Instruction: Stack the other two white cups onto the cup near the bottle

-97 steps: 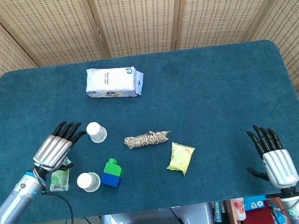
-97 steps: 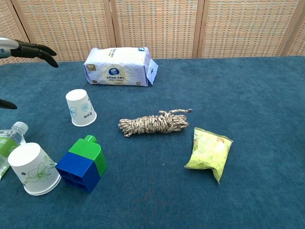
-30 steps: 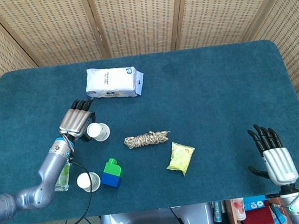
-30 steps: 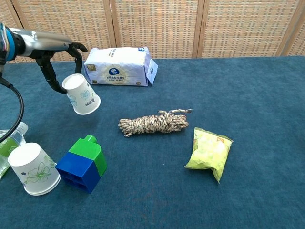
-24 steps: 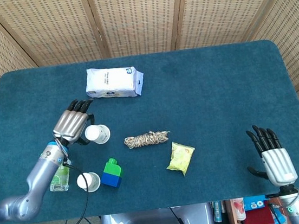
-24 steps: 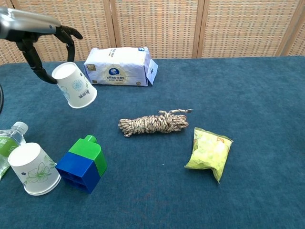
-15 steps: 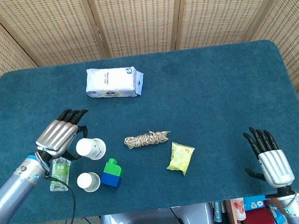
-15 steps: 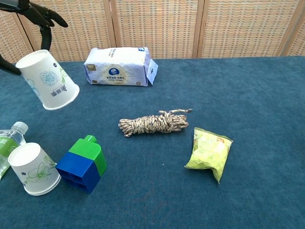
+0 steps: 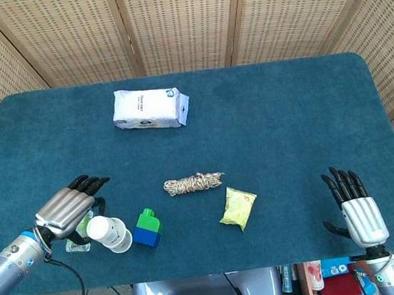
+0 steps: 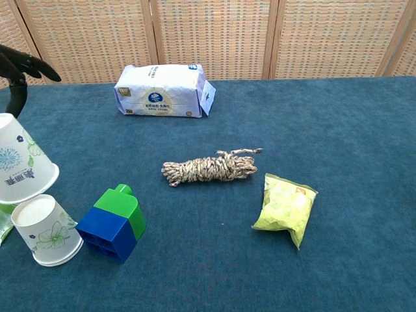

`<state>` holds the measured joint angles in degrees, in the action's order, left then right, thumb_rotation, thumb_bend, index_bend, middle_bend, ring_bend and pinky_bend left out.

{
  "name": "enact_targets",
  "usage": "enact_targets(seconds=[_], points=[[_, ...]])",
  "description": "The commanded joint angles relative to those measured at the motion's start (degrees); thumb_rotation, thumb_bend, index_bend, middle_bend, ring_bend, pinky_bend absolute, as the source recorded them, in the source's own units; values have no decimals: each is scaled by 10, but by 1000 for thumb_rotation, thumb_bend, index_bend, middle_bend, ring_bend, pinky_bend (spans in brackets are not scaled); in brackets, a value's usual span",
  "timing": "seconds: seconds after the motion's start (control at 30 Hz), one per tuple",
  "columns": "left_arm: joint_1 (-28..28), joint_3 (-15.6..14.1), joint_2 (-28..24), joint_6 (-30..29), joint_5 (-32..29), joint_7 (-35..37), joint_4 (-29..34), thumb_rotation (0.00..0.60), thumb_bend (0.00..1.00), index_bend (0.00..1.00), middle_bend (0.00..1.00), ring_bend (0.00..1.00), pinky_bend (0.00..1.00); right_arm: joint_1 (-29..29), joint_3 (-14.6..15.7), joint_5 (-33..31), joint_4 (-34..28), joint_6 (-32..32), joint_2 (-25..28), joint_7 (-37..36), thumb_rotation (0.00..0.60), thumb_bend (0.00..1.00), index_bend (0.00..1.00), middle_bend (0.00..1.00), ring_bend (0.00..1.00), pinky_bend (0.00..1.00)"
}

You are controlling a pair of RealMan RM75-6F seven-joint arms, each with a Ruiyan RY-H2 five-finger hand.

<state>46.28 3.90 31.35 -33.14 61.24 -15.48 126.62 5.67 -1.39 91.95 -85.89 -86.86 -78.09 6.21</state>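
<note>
Head view: left hand (image 9: 64, 209) sits near the table's (image 9: 286, 108) front-left edge w/ its fingers curled round a white cup (image 9: 99, 228), held upside down just above and overlapping the second white cup (image 9: 121, 241), which stands base-up on the cloth. Bottle (image 9: 78, 230) lies mostly hidden under the hand, touching or nearly touching the standing cup (can't tell which). Blue-green block (image 9: 147, 229) is just beside that cup on its right. Rope bundle (image 9: 193, 183) lies mid-table, yellow snack bag (image 9: 238, 208) near it to the front-right, white tissue pack (image 9: 150, 108) well apart toward the back. Right hand (image 9: 356, 208) at the front-right edge, fingers spread, holding nothing. Chest view: held cup (image 10: 21, 164) at the left edge, tilted, rim lower right, above the standing cup (image 10: 47, 230); only dark fingertips (image 10: 26, 65) of the left hand show. Sliver of bottle at the far left edge, block (image 10: 112, 221) beside the standing cup, rope (image 10: 209, 166), bag (image 10: 286, 207) and tissue pack (image 10: 162, 90) as before. Third cup not seen in either view.
</note>
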Motion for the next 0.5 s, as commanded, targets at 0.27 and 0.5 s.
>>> enact_targets(seconds=[0.27,0.5], points=[[-19,-20,37,3,14,4,-33,600,205,506,0,0,0,0,2,3,-1,-1,-1,4,600,0,0,0,0,0],[-19,-26,54,5,17,2,-47,600,206,506,0,0,0,0,1,2,0,0,-1,5,600,0,0,0,0,0]])
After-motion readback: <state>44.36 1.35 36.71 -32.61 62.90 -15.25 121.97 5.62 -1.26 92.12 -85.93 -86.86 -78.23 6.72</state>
